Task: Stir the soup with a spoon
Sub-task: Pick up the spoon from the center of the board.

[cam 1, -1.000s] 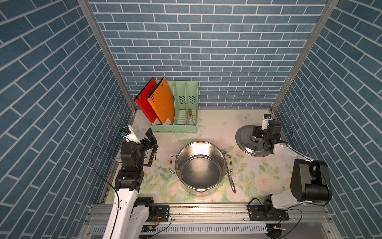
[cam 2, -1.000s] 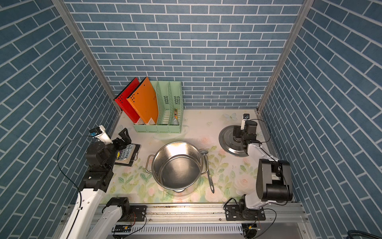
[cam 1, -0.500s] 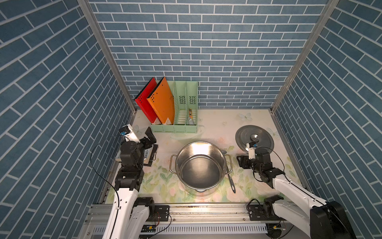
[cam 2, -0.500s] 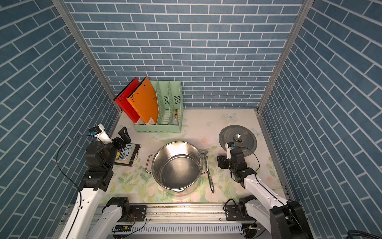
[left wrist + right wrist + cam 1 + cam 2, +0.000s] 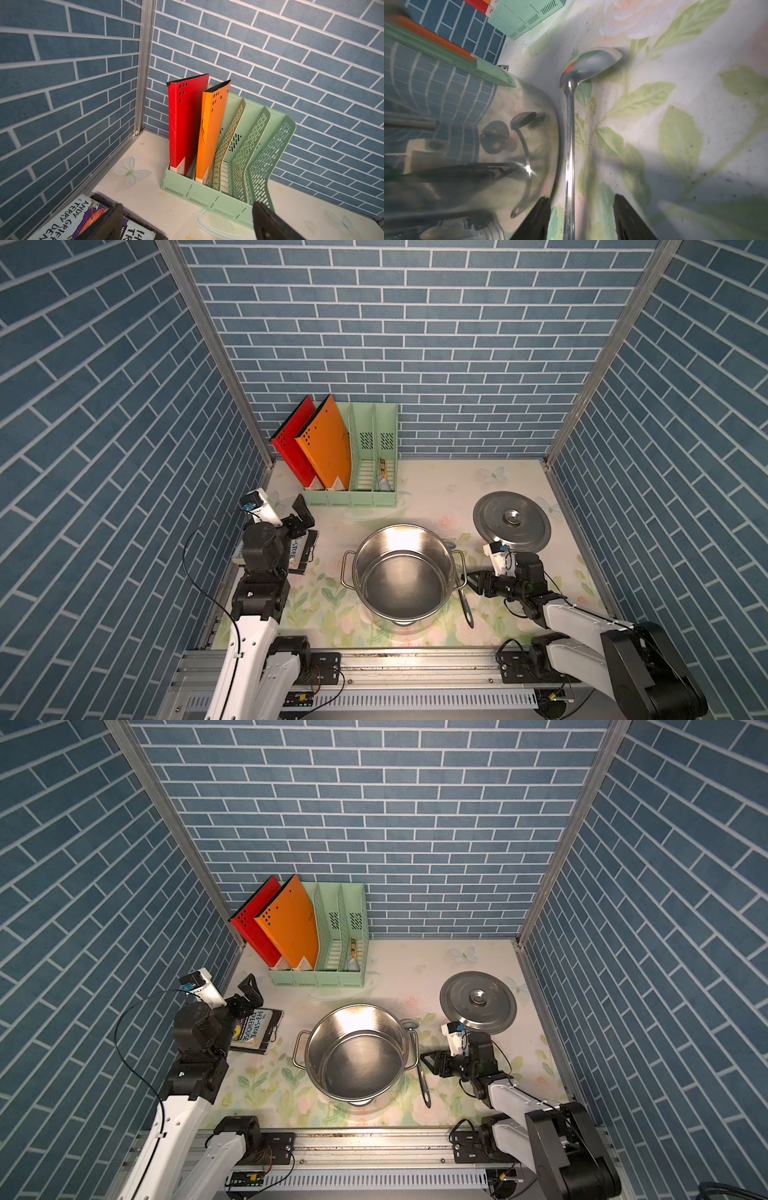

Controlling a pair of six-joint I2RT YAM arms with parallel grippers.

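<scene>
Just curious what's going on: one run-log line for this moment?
right gripper open, straddling spoon handle | left gripper open, empty | spoon lying beside pot

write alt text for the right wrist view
A long steel spoon lies on a floral table cover, its handle running between the open jaws of the right gripper, neither touching it. A shiny steel pot stands close beside the handle.
</scene>
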